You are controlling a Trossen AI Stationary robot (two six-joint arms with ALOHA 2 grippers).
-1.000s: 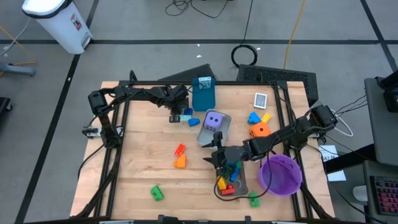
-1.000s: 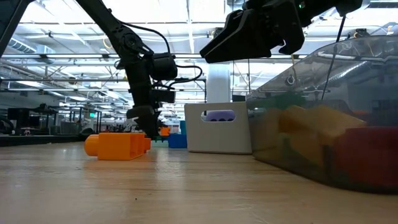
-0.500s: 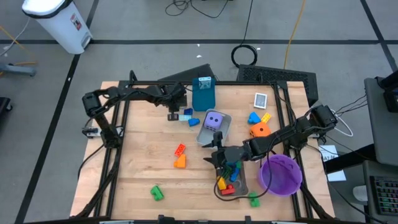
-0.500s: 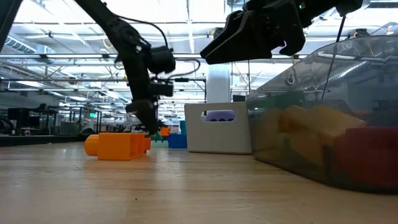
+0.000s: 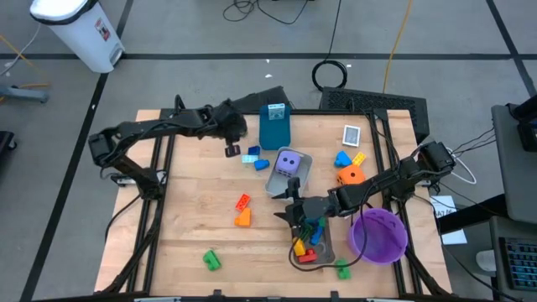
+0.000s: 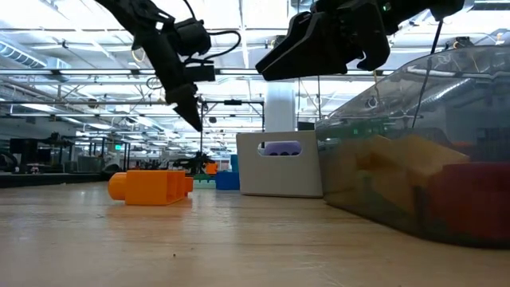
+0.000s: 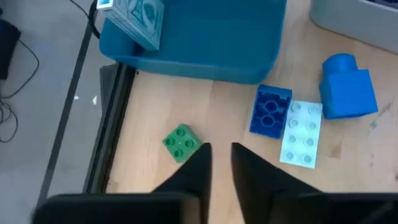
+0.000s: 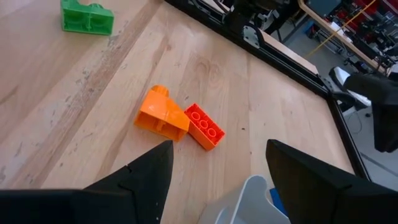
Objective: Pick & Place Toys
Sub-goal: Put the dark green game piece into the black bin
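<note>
Left gripper (image 7: 221, 163), slightly open and seemingly empty, hangs above a small green brick (image 7: 182, 142) on the tabletop (image 5: 193, 210). Right gripper (image 8: 214, 158), spread open, hovers over the brick-filled grey tray (image 5: 325, 248).

Lighting: bright, even, overhead; ceiling strip lights (image 6: 72, 36) glare in low view's upper left. Shadows: soft. Focus: nearest tray (image 6: 422, 151) at right blurred.

No writing, number or brand can be read anywhere. The white bin (image 5: 80, 29) on the floor beyond the table's far left corner bears a small red-and-dark label, too small to make out. The printed card (image 7: 132, 20) standing in the blue box (image 7: 205, 37) shows only a pale pattern, no legible words.
</note>
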